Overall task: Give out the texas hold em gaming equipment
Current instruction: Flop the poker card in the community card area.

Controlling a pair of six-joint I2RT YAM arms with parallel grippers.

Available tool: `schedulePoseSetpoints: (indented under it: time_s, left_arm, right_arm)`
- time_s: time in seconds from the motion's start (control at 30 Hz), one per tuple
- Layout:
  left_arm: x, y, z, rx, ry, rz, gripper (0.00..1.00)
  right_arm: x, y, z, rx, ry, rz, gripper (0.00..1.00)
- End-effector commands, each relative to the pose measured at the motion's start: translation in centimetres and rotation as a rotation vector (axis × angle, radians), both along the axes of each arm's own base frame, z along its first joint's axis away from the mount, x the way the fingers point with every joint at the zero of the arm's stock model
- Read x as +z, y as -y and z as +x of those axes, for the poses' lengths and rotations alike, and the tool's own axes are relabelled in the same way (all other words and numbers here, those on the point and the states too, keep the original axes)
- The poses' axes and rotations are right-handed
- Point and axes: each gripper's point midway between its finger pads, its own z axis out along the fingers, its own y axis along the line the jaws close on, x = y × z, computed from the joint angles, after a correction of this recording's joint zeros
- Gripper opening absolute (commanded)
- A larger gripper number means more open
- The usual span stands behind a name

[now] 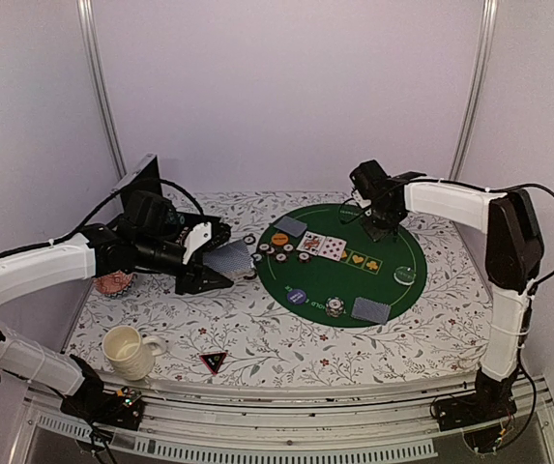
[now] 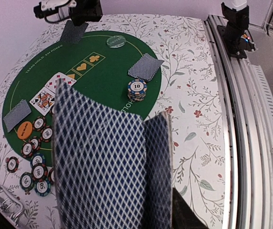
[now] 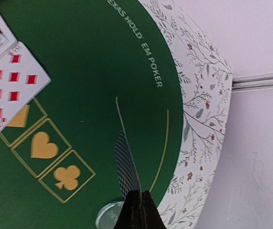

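My left gripper (image 1: pixel 217 265) is shut on a stack of grey-blue-backed playing cards (image 1: pixel 231 259) at the green mat's left edge. The cards fill the lower middle of the left wrist view (image 2: pixel 107 162) and hide the fingers. My right gripper (image 1: pixel 384 228) is shut on a single card (image 3: pixel 126 152), seen edge-on, over the far right of the round green poker mat (image 1: pixel 344 280). On the mat lie two face-up cards (image 1: pixel 321 246), face-down cards (image 1: pixel 290 226) (image 1: pixel 371 309), a chip stack (image 1: pixel 335 307), an orange button (image 1: pixel 278 238) and a blue button (image 1: pixel 298 296). Loose chips (image 2: pixel 34 160) lie at its left edge.
A black triangular marker (image 1: pixel 213 362) and a cream mug (image 1: pixel 127 351) stand near the front left. A pink dish (image 1: pixel 114 281) lies under the left arm. A clear round disc (image 1: pixel 406 275) sits on the mat's right side. White walls enclose the floral-patterned table (image 1: pixel 422 329).
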Motion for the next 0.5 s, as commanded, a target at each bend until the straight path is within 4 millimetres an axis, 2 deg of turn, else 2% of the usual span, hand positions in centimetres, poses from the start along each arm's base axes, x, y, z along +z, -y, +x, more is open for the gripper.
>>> schedulePoseSetpoints:
  time_s: [0.0,0.1,0.17,0.23,0.3,0.47]
  left_arm:
    - [1.3,0.4,0.1,-0.012,0.038,-0.03,0.39]
    - [1.3,0.4,0.2,-0.012,0.038,-0.028,0.39]
    - [1.2,0.4,0.2,-0.011,0.038,-0.027,0.39]
    - [1.1,0.4,0.2,-0.012,0.037,-0.026,0.39]
    - [1.1,0.4,0.2,-0.012,0.036,-0.027,0.39]
    - [1.2,0.5,0.2,-0.013,0.035,-0.029,0.39]
  right_arm:
    - [0.8,2.4,3.6,-0.002,0.08,-0.31,0.01]
    - [-3.6,1.4,4.0,0.075,0.004,-0.376,0.01]
    - [-6.7,0.5,3.1,0.146,-0.083,-0.403,0.01]
    - [-9.1,-1.1,1.8,0.231,-0.164,-0.356,0.02]
    - [-11.0,-3.1,0.3,0.319,-0.235,-0.26,0.01]
    - [-13.0,-4.4,-1.7,0.399,-0.331,-0.185,0.02]
